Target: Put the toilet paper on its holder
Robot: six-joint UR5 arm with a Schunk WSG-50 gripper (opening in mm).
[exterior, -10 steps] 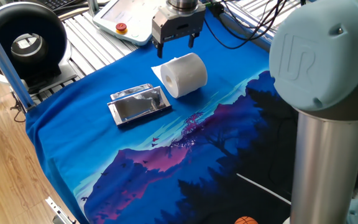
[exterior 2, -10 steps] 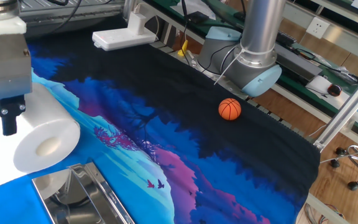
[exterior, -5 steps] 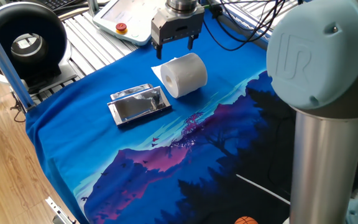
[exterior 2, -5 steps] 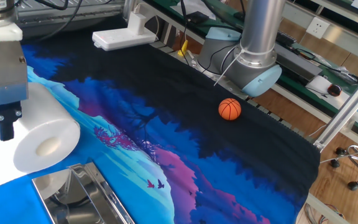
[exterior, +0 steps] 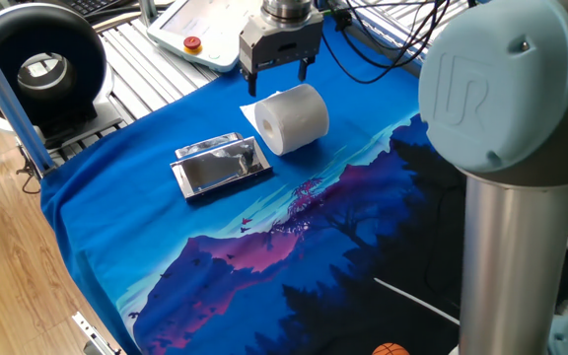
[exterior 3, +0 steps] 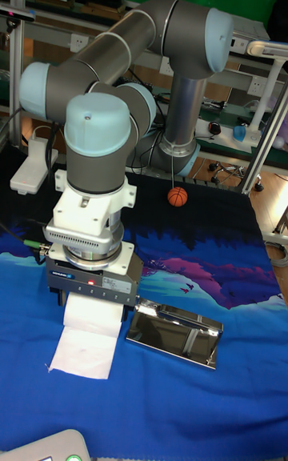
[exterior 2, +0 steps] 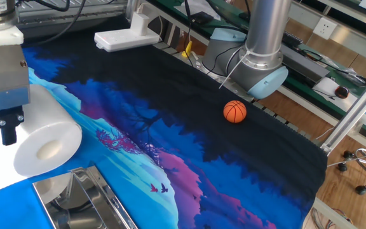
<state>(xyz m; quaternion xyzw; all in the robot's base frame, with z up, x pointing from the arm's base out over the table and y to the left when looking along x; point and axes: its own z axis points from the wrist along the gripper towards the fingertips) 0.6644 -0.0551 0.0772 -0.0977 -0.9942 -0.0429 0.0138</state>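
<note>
Blue mountain-print cloth on the table, toilet paper [exterior: 289,118] lying on its side right under the claw [exterior: 279,71], not picked up yet.

Roll's long axis runs flat along the cloth, core hole facing away from the claw toward the holder [exterior: 222,165], loose sheet trailing out sideways. Vs a sec ago the claw has crept a bit lower over the roll, fingers spread apart w/ nothing between them, so prob still lining up the grab imo. Holder sits just beside the roll, beyond its core end. Orange ball [exterior 2: 234,111] way off, irrelevant.
</note>
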